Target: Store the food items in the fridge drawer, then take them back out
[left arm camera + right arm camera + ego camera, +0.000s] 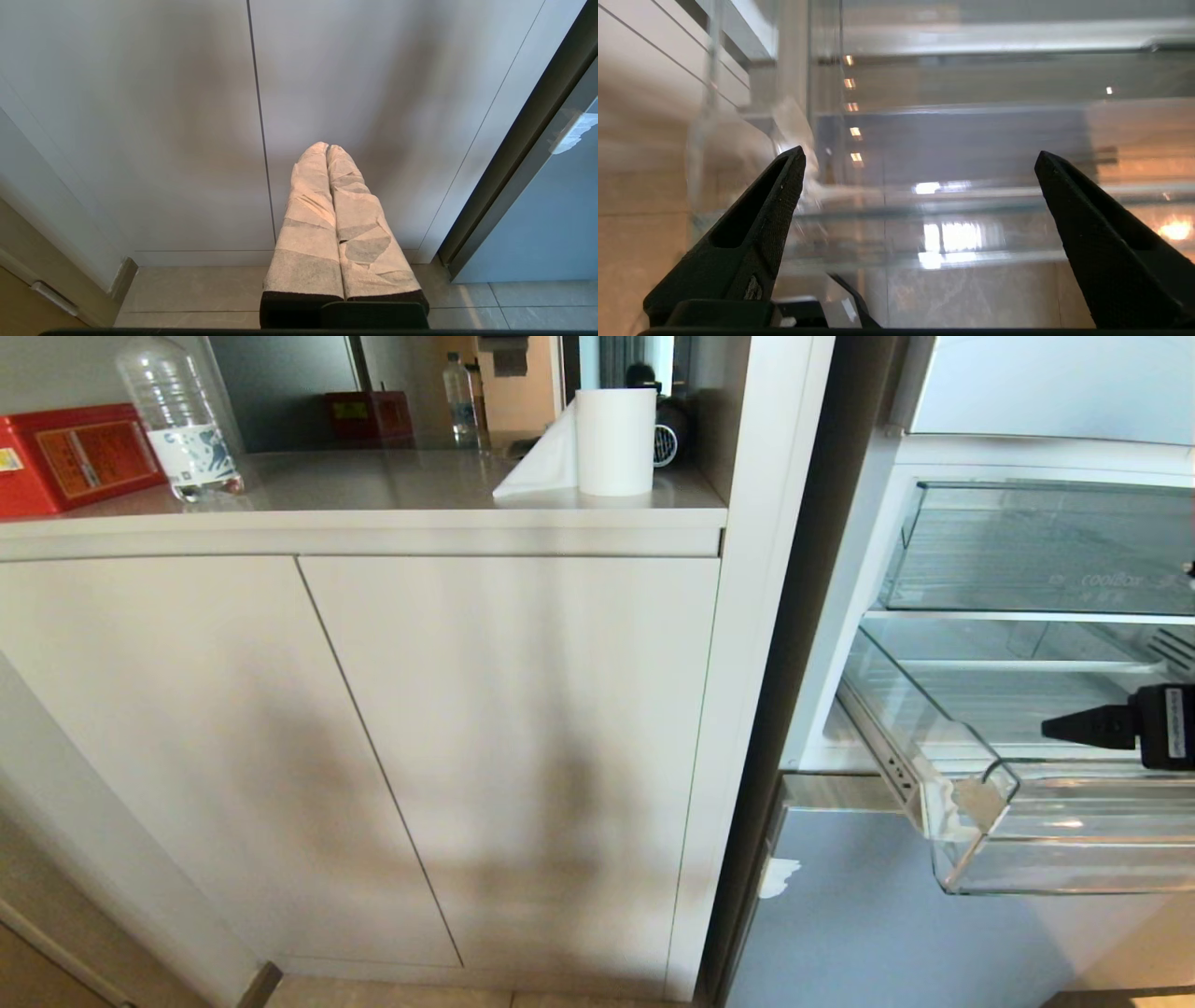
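Standing pulled out from the open fridge, the wide, shallow, transparent plastic fridge drawer (990,859) with its thick clear front lip and a white patch at the near front corner shows nothing inside, as far as the head view reaches; its right part runs off the frame. No food item appears in any view, so where the fruit lies cannot be told.

Over the drawer's open top, entering from the right edge of the head view, hangs the right gripper (1074,725), black and pointing left across the cavity. In its wrist view the right gripper (920,158) has its two black, wedge-shaped fingers (770,210) spread wide, with nothing between them but clear plastic and reflections. Above the drawer sits a clear bin with faint lettering on its front (1046,551), under a white shelf edge.

The left gripper (327,148), its fingers wrapped in pale tape and pressed together, is parked low in front of the pale cabinet doors (140,116), above the tiled floor (196,289).

My reading is that this falls between placing and retrieving, or just ahead of a reach: the hand is empty and over the drawer. The next move calls for finding the fruit first, then coming down clear of the front lip and closing evenly around its rounded sides.
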